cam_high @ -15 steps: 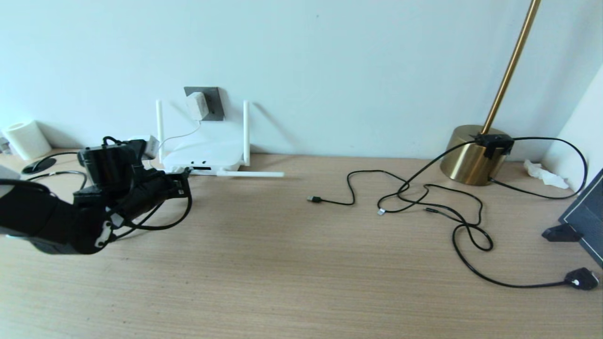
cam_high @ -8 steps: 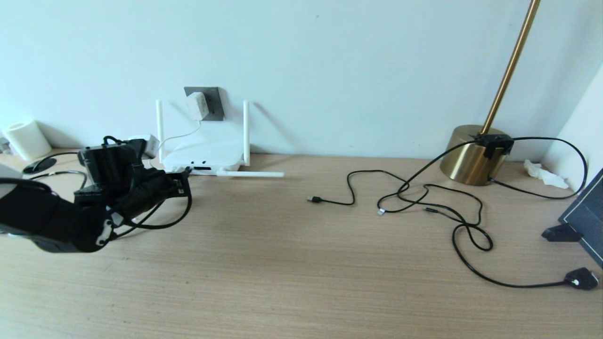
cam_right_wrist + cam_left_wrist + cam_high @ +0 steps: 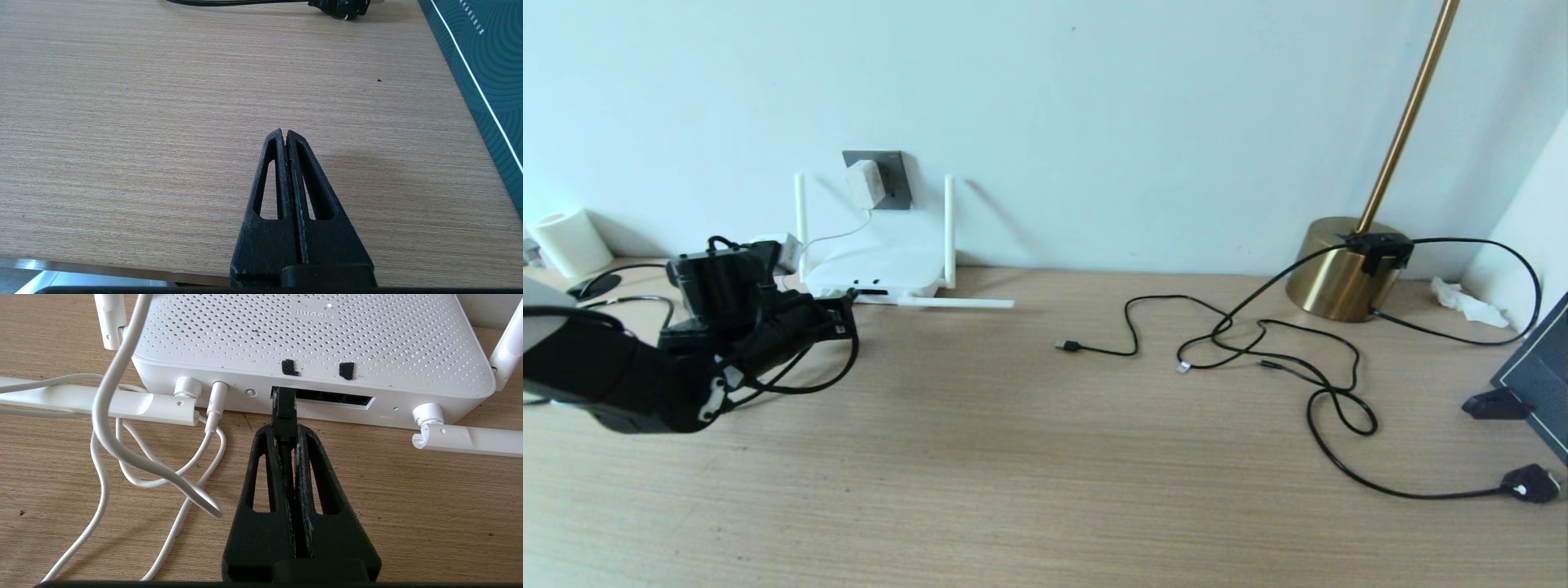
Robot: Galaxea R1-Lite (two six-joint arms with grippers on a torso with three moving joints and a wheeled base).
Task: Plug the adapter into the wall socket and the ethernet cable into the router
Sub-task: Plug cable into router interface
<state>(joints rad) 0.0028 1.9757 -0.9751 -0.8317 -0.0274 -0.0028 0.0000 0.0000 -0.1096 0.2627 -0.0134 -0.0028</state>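
Adapter [image 3: 862,184] sits in wall socket [image 3: 882,180]; left gripper [image 3: 284,430] clamped on ethernet cable [image 3: 283,412], plug at the end port of router [image 3: 310,347] by the desk's back edge; push straight, level; right gripper [image 3: 284,134] closed, empty.

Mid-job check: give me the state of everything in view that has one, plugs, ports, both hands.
adapter: plugged into the wall socket.
ethernet cable: plug at the router's port, pinched in the left hand; full seating unclear.
router: flat on the desk, white cord plugged in beside the ports.
left hand: shut on the ethernet cable.
right hand: shut, empty, above the desk.
USB cable: loose, unplugged.
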